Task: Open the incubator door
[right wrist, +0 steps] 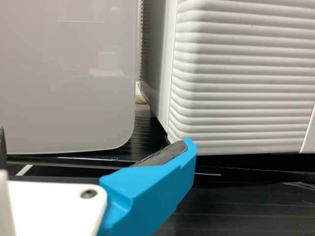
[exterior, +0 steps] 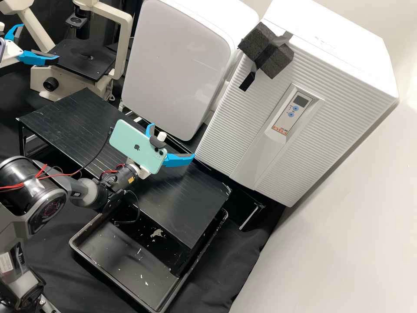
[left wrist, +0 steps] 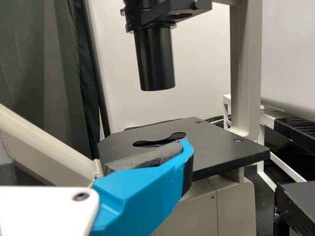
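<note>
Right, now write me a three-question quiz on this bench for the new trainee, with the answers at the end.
1. Multiple choice. Which of these is nearest the left tool?
A) the black tray
B) the inverted microscope
C) the display panel

2. True or false. The fingers of the right tool are closed against each other.

3. Fill in the missing word. A dark block of ______ is taped to the ribbed front of the incubator.

Key: 1. B; 2. False; 3. foam
</note>
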Available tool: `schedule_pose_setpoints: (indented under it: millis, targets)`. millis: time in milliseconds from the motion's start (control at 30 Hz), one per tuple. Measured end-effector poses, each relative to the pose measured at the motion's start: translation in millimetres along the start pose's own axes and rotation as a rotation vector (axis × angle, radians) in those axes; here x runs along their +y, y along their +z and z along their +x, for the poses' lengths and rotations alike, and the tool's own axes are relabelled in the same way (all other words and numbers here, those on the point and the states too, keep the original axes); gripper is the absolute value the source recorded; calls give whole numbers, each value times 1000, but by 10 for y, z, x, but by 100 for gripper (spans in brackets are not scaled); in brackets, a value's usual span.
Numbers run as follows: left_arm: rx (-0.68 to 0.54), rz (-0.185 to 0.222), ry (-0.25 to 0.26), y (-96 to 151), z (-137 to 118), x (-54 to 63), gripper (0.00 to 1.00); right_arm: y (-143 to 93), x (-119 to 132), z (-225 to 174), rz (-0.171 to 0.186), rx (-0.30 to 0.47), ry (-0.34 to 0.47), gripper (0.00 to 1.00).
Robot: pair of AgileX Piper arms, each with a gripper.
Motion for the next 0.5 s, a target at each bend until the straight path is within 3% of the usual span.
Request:
schedule_pose_setpoints:
  millis: [367, 500]
  targets:
    - [0, 0, 0, 0, 0, 0, 100, 0, 0, 0, 0, 0, 0, 100]
    - [0, 0, 0, 0, 0, 0, 100, -96, 111, -47, -6, 25, 44, 100]
